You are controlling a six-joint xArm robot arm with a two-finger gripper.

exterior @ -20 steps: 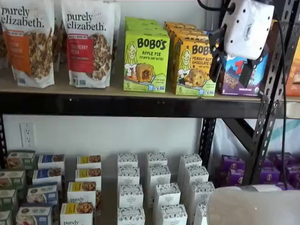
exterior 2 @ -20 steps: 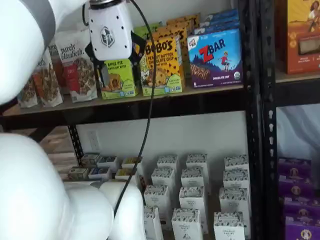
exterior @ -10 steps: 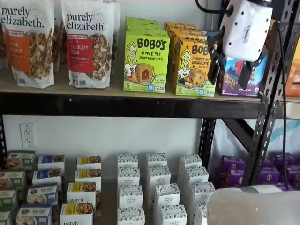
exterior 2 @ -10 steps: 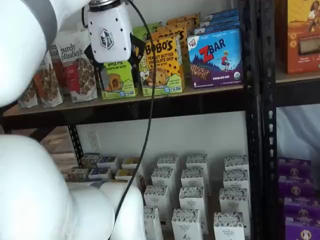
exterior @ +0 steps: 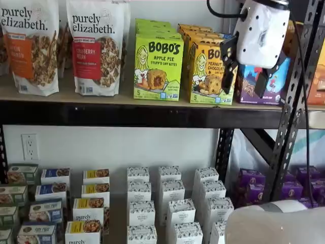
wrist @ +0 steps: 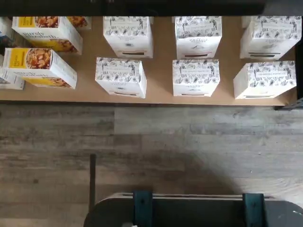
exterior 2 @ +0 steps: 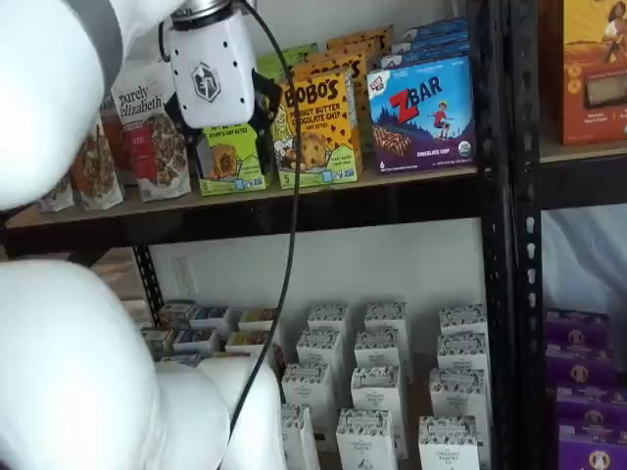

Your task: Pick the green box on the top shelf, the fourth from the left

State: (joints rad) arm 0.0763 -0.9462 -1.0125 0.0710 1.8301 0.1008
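Fingers point(exterior: 247, 76) hung apart with a plain gap between them and held nothing; in both shelf views they pointed down from the white gripper body. You had them out in front of the top shelf point(exterior: 127, 113), not yet reaching in. The green box point(exterior: 158, 66) stood upright on that shelf, front of its own row, a small gap from the yellow box point(exterior: 209, 71) at its side, with granola bags point(exterior: 96, 46) on its other side. In one shelf view the gripper covered the yellow box and the blue box point(exterior: 261, 84); in the other it hung before the green box point(exterior 2: 231, 157). Judged as the approach step, grasp not begun. Next move likely called for turning the fingers toward the shelf, lining them up with the green box and straddling its sides without nudging the yellow box. Wrist view showed only white and yellow-labelled boxes point(wrist: 121, 76) on a lower board and floor.
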